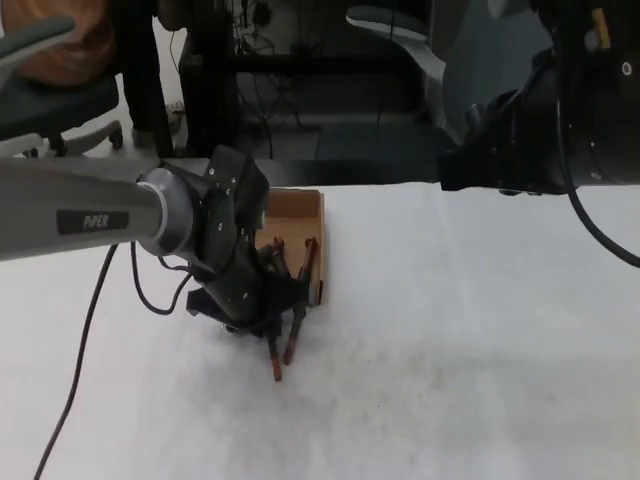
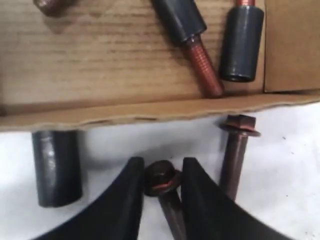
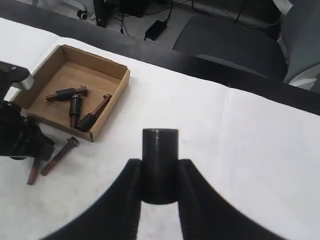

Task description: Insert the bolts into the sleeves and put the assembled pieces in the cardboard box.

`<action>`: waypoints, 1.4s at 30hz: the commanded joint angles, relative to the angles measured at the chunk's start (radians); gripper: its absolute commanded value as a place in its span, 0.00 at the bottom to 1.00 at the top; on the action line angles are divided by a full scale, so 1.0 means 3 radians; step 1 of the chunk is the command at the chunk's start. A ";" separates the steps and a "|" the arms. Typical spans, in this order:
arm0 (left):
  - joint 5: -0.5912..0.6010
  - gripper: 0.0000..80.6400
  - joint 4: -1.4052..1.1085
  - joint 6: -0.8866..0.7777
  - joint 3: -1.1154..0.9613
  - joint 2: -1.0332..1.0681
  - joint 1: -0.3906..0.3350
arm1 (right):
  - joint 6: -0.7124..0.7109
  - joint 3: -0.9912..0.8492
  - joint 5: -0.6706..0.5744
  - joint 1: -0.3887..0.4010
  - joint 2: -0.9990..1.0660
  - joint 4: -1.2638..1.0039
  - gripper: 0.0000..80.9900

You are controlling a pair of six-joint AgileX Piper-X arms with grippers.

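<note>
Clenching on the head of a rust-coloured bolt (image 2: 162, 181), the left hand (image 2: 161, 164) sits low over the white table (image 3: 235, 165), one dark finger pressed to each side of the head while the shank runs back between the fingers (image 2: 122, 205). A second bolt (image 2: 234, 152) lies just beside one of those fingers, apart from the held one, its flanged head pointing at the cardboard box (image 2: 150, 116). A loose sleeve (image 2: 56, 167), black and bare of any bolt, rests on the table on the other side of the hand, its end close to the box's outer wall.

The right hand (image 3: 159, 162) is well apart from all this, above an open stretch of table, and it grasps another black sleeve (image 3: 159, 150) whose far end stands out past the fingertips.

Farther on, the box stands open-topped with its near wall just beyond the bolts. Three assembled pieces (image 3: 74, 106), each a dark sleeve with a reddish bolt through it, lie on its floor at differing angles, two of them close together. Past the table's far edge are a dark floor with cables (image 3: 150, 20) and a grey office chair (image 3: 300, 45).
</note>
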 commanded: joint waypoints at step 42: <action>0.0203 0.02 -0.1817 0.0878 0.2240 -0.3962 -0.0452 | -0.0187 0.2625 -0.0802 0.1419 0.0183 -0.4577 0.01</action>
